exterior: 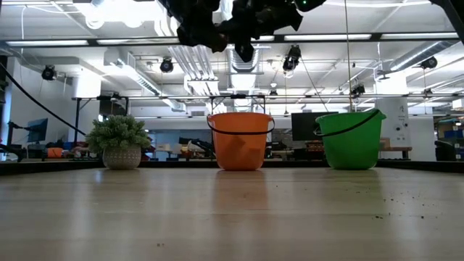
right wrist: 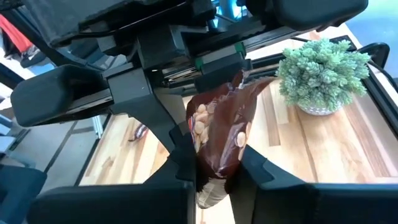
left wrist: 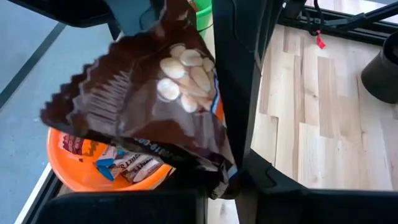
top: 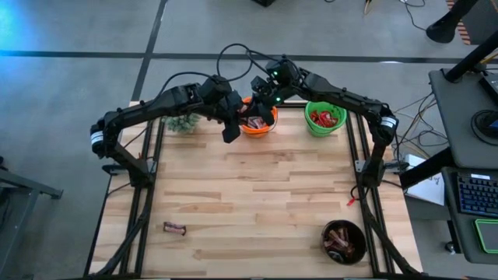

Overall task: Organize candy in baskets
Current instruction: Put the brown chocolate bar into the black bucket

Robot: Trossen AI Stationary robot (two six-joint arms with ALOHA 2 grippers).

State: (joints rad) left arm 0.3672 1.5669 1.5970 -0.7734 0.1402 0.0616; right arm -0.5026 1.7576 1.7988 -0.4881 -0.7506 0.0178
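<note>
Gripping one brown packet [left wrist: 161,99] from both sides above the orange pail [top: 257,124].
Left gripper [left wrist: 217,186] and right gripper [right wrist: 214,180] are each clamped on it; candies lie in the orange pail, green pail [top: 324,118] and black bowl [top: 344,241], one on the table [top: 257,194].

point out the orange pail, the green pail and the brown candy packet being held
orange pail [exterior: 241,145], low view, front wall.
green pail [exterior: 353,145], low view, front wall.
brown candy packet [left wrist: 155,99], left wrist view, middle of the wrapper's printed face.
</note>
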